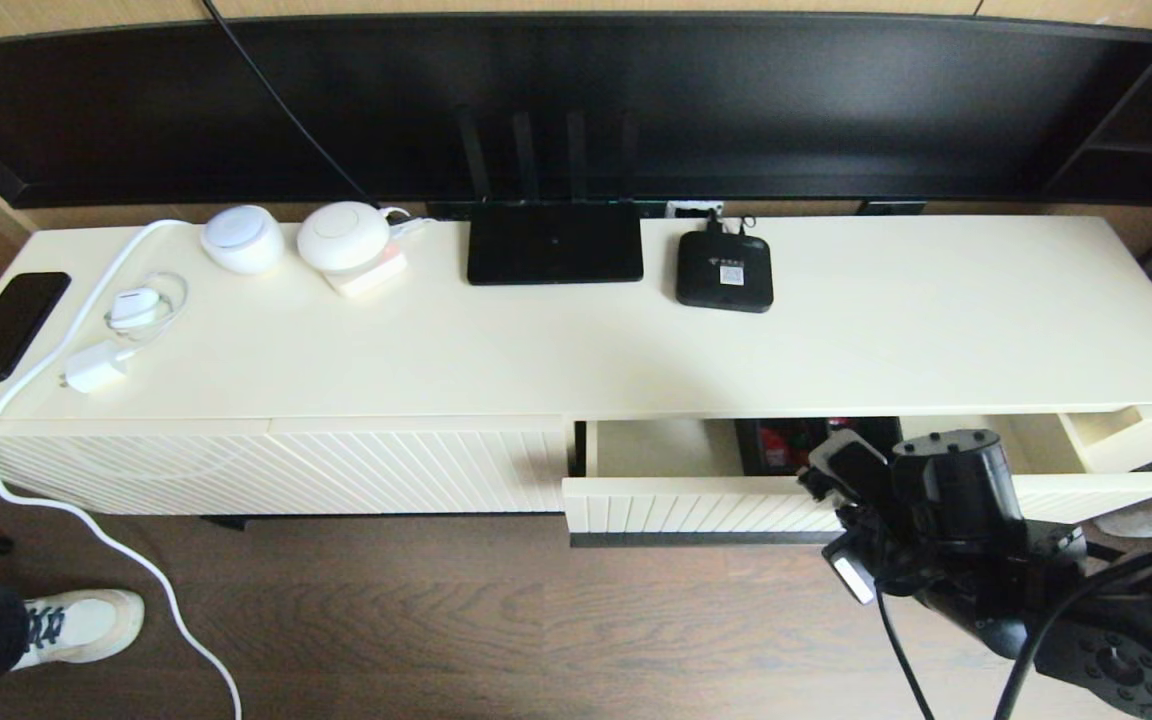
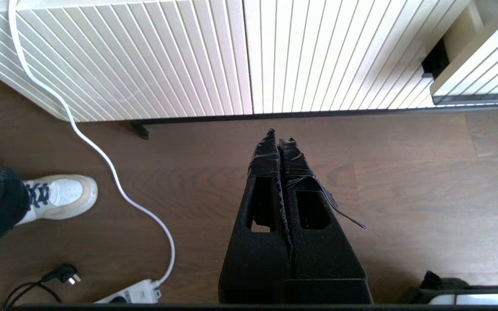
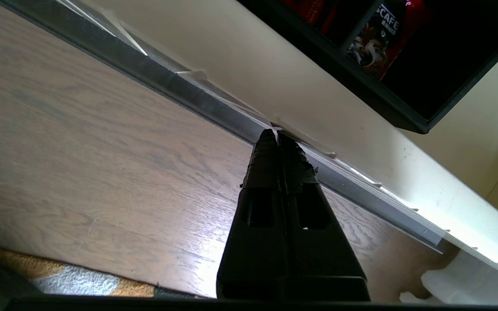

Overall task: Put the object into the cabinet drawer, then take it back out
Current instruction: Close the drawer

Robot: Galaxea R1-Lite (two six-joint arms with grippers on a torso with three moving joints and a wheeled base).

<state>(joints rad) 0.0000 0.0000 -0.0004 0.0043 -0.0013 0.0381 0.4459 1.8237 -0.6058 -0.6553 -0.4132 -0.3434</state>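
Right tool (image 3: 273, 134) shut tight, both fingers pressed together, holding nothing. Tip right at the top edge of the drawer front, by the long dark handle bar (image 3: 214, 110). Cabinet drawer (image 1: 696, 497) pulled out and open. Black organiser box (image 3: 387, 52) sitting inside the drawer, just past the front wall from the right tool, a bit farther in and off to one side. Red and white packets showing in its compartments. Long side of the box lying along the drawer front, as far as can be told. Right arm much nearer to the box. Left tool (image 2: 280, 137) also shut, empty, hanging over the floor in front of the closed cabinet part, well away from the box. Probably next: push the drawer shut, or reach in over the front wall.
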